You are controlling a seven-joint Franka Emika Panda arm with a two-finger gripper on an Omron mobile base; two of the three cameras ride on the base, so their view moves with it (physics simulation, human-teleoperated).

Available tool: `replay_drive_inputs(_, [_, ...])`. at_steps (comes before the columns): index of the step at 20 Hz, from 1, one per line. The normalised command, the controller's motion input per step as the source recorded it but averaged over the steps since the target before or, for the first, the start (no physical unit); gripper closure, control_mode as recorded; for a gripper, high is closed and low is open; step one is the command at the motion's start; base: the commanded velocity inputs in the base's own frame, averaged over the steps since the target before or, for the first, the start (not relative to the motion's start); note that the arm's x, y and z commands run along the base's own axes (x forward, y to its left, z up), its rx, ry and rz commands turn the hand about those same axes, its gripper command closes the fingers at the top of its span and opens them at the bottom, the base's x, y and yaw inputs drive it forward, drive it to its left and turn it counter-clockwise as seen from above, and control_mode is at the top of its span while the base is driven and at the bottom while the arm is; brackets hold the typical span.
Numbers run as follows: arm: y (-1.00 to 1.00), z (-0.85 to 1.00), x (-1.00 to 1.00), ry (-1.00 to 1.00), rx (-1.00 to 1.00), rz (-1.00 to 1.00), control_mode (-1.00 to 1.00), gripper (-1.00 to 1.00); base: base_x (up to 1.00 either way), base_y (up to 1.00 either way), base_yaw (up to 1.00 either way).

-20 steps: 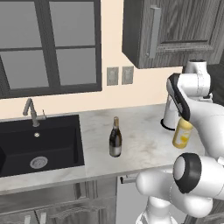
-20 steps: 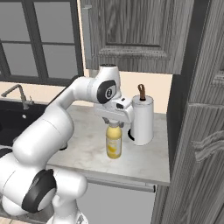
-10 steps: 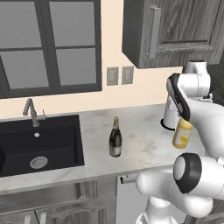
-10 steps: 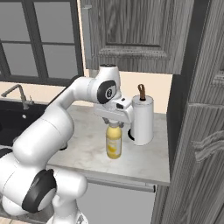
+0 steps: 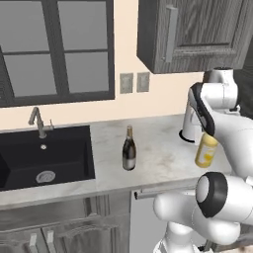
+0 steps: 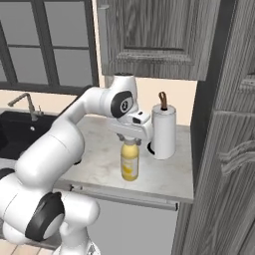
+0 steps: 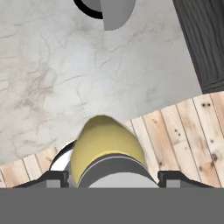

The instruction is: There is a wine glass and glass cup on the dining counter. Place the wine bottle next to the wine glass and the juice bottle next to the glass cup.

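Left base view: the counter and sink had shifted slightly over the last second. Juice bottle (image 5: 205, 151) hung right of the wine bottle (image 5: 129, 148), above the sink counter (image 5: 158, 158).

Right base view: gripper (image 6: 130, 140) sat over its neck.

Hand view: fingers (image 7: 52, 178) flanked the cap, apparently gripping; bottle already lifted.

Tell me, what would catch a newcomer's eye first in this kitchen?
The white arm's pincer sits over the neck of a yellow juice bottle near the marble counter's right end, beside a paper towel roll. A dark wine bottle stands alone near the black sink.
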Motion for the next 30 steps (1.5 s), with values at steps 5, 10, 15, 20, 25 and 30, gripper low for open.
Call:
replay_drive_inputs(5, [0.00,0.00,0.00,0.00,0.00,0.00,1.00,1.00,-0.46,0.01,0.26])
replay_drive_inputs(10, [0.00,0.00,0.00,0.00,0.00,0.00,1.00,1.00,-0.25,0.00,0.80])
replay_drive_inputs(15, [0.00,0.00,0.00,0.00,0.00,0.00,1.00,1.00,0.00,0.00,1.00])
replay_drive_inputs(20, [0.00,0.00,0.00,0.00,0.00,0.00,1.00,1.00,0.00,0.00,1.00])
replay_drive_inputs(25, [0.00,0.00,0.00,0.00,0.00,0.00,1.00,1.00,0.00,0.00,1.00])
replay_drive_inputs(30, [0.00,0.00,0.00,0.00,0.00,0.00,1.00,1.00,0.00,0.00,1.00])
